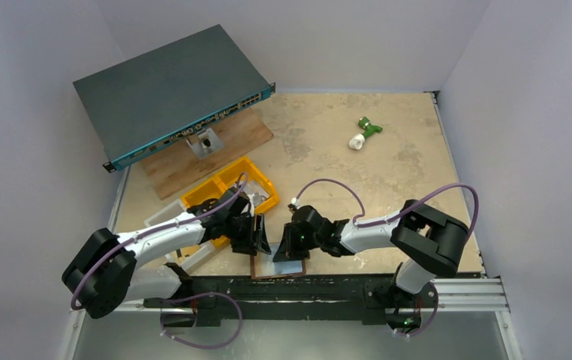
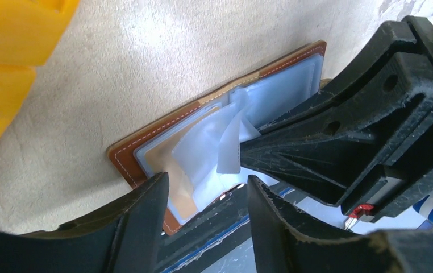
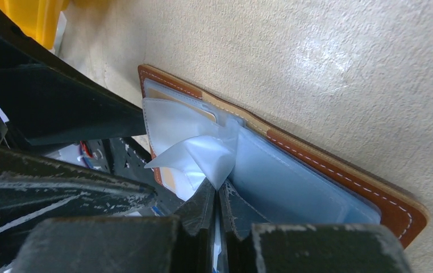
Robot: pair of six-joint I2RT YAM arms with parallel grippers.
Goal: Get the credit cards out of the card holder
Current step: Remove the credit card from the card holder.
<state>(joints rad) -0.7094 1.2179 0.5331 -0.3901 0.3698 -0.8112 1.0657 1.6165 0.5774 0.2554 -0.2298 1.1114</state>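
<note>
Card holder lies open, lining up, at the table edge nearest the bases, directly beneath both claws. Its long axis runs from under the left claw across to under the right claw, with the fold line crosswise between them.

Right claw is pressed together, pinching a clear plastic leaf lifted off the holder's middle. Left claw is spread, nothing between its fingers, above the holder's end.

Credit cards: the pale blue panel just beside the right claw's tips looks like one, inside its sleeve. Count cannot be told.

Judgement: cards are stiff, light and slick; sleeves are floppy and crumple. The better hold is a card's exposed short edge, with the other claw pinning the leather.
</note>
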